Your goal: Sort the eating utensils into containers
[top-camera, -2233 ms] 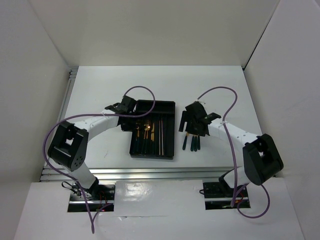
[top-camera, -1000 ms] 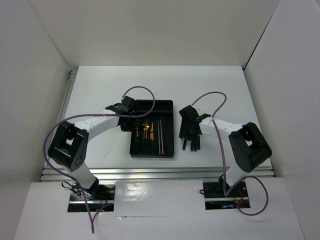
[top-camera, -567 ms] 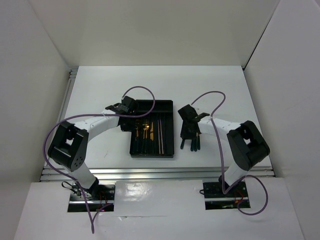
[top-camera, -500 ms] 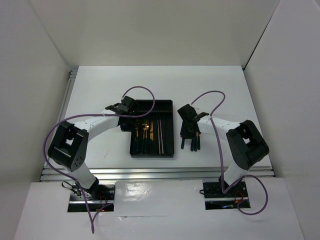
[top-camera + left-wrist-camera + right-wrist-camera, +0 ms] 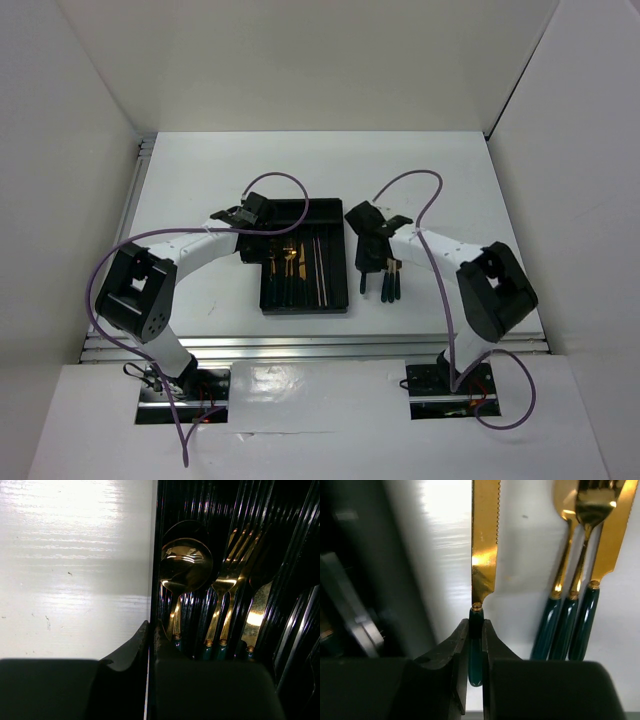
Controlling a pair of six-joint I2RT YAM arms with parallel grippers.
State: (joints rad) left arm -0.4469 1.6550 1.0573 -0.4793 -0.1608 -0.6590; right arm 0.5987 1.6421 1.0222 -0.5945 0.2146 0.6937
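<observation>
tray (image 5: 305,311) on table (image 5: 200,170), centre | in tray, L to R: spoon (image 5: 186,565), forks (image 5: 225,582), chopsticks (image 5: 320,270) further R | knife (image 5: 484,555) just R of tray's R wall, betw tray & 3 utensils (image 5: 570,625) | those 3 side by side on table, R of tray

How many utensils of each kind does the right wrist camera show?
Knives: 2 (held knife in the right claw, loose knife on the table)
Fork: 1
Unclear utensil, head cut off: 1
Total: 4
</observation>
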